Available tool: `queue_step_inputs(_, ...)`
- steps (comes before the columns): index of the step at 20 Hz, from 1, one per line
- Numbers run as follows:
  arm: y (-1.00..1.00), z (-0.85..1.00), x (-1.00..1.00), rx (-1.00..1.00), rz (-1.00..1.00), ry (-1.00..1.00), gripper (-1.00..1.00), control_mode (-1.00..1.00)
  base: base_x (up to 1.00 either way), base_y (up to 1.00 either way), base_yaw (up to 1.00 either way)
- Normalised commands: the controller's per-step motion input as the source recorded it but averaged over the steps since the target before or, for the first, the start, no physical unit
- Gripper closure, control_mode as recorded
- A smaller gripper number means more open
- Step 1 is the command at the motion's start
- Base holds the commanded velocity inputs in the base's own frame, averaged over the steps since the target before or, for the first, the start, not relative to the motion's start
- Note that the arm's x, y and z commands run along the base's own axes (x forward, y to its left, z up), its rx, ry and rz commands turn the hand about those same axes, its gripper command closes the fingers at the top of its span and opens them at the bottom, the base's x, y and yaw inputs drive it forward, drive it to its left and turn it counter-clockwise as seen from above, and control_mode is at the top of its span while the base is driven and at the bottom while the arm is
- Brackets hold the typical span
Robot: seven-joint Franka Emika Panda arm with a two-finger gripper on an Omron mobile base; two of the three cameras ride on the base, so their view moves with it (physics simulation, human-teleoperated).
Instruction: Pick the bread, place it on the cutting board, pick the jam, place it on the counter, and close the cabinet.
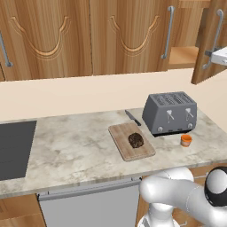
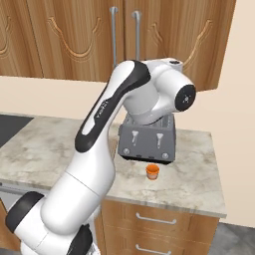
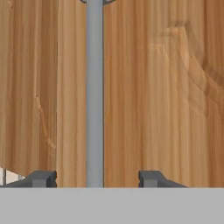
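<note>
The dark lumpy bread (image 1: 135, 140) lies on the wooden cutting board (image 1: 122, 133), on the marbled counter (image 1: 75, 146). The small orange jam (image 1: 186, 140) stands on the counter in front of the toaster, also in the right base view (image 2: 152, 172). The cabinet's right door (image 1: 204, 44) stands swung out, baring a shelf (image 1: 184, 55). My gripper (image 1: 209, 53) is up at that door's grey bar handle (image 3: 94, 87). In the hand view the gripper (image 3: 97, 179) faces the door panel (image 3: 166, 109), open and holding nothing, the bar lying beyond its tips.
A grey toaster (image 1: 170, 113) stands right of the board, with a knife (image 1: 132, 117) behind the board. A dark cooktop (image 1: 13, 148) is set into the counter at left. Closed cabinet doors (image 1: 128, 35) fill the wall above. My arm (image 2: 149, 94) rises before the toaster (image 2: 147, 142).
</note>
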Motion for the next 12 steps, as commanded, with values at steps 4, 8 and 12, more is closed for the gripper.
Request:
queue_step_inputs(4,0.05,0.00,0.37,0.00,0.00,0.00,-1.00,-1.00,0.00,0.00,0.00)
queue_step_inputs(8,0.08,0.00,0.36,0.00,0.00,0.00,-1.00,-1.00,0.00,0.00,0.00)
queue_step_inputs(12,0.10,0.00,0.36,0.00,0.00,0.00,-1.00,-1.00,0.00,0.00,0.00)
